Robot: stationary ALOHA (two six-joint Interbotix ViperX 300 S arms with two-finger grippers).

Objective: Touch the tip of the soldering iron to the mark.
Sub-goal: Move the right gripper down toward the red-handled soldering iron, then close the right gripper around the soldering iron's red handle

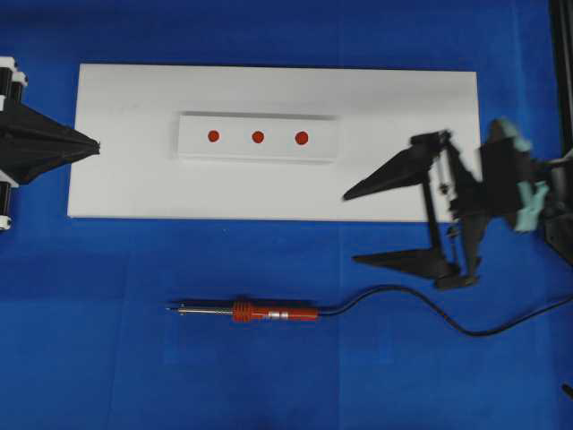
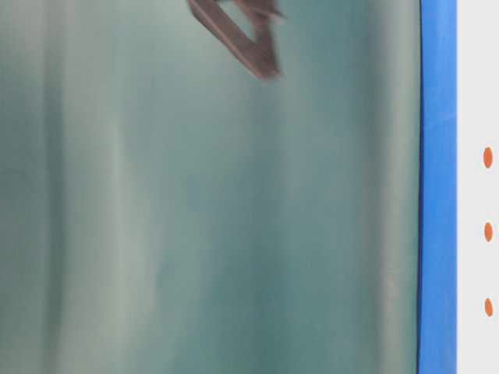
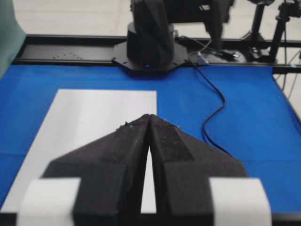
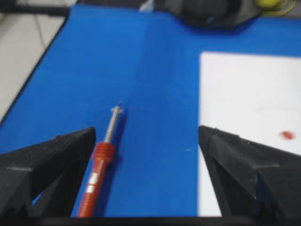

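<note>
The soldering iron (image 1: 269, 312) lies flat on the blue cloth, below the white board, with nothing holding it. The tip of the soldering iron (image 1: 170, 309) points left, and the black cord (image 1: 421, 313) trails off to the right. The mark (image 1: 258, 137) is the middle of three red dots on a white strip (image 1: 258, 121). My right gripper (image 1: 352, 227) stands wide open, above and to the right of the handle. In the right wrist view the soldering iron (image 4: 96, 172) lies just inside the left finger of the right gripper (image 4: 146, 131). My left gripper (image 1: 97, 143) is shut and empty at the board's left edge.
The strip sits on a white board (image 1: 125, 179) laid on blue cloth. In the left wrist view the left gripper (image 3: 149, 117) hovers over the board (image 3: 94, 113), with the other arm's base (image 3: 150, 42) and a cord (image 3: 214, 113) beyond it.
</note>
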